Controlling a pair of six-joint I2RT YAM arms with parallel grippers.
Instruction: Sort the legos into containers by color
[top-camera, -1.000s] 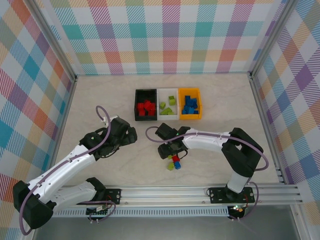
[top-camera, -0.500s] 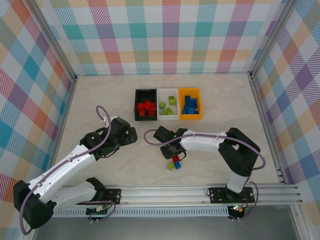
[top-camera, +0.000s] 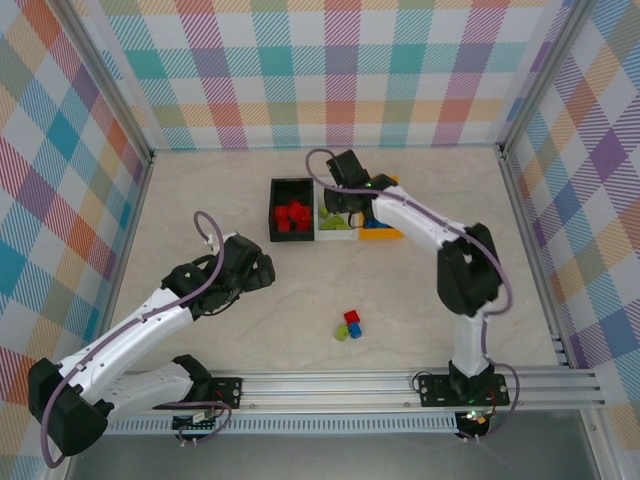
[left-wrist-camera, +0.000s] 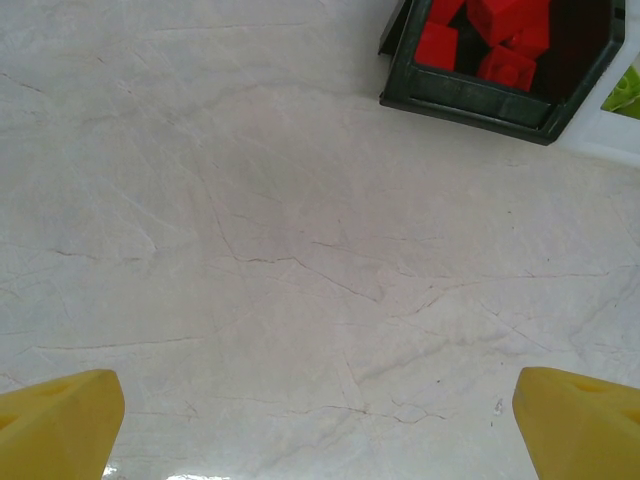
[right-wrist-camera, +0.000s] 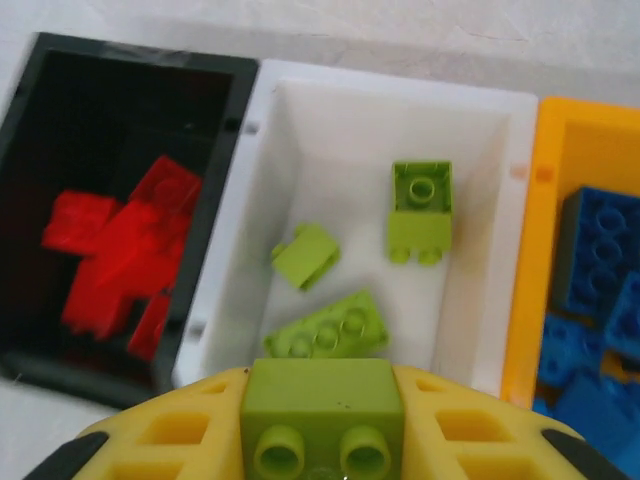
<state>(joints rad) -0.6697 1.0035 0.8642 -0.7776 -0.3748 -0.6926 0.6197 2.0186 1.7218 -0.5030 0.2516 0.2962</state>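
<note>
My right gripper (top-camera: 346, 196) hangs over the white bin (top-camera: 337, 236), shut on a lime green lego (right-wrist-camera: 322, 390) held between its yellow fingers (right-wrist-camera: 150, 440). Below it the white bin (right-wrist-camera: 400, 110) holds three lime green legos (right-wrist-camera: 420, 210). To its left, the black bin (right-wrist-camera: 140, 55) holds red legos (right-wrist-camera: 130, 260). The orange bin (right-wrist-camera: 555, 140) on the right holds blue legos (right-wrist-camera: 590, 260). A red lego (top-camera: 352, 317), a blue lego (top-camera: 356, 330) and a green lego (top-camera: 342, 334) lie together on the table. My left gripper (top-camera: 255, 270) is open over bare table, near the black bin's corner (left-wrist-camera: 470, 95).
The table is a pale marbled surface (top-camera: 200, 200) fenced by checkered walls (top-camera: 330, 70). A metal rail (top-camera: 400, 385) runs along the near edge. The three loose legos lie in front of the rail, between the two arms.
My right arm has swung from the loose legos near the front up to the bins, carrying a lime green lego. The left arm has stayed put.
</note>
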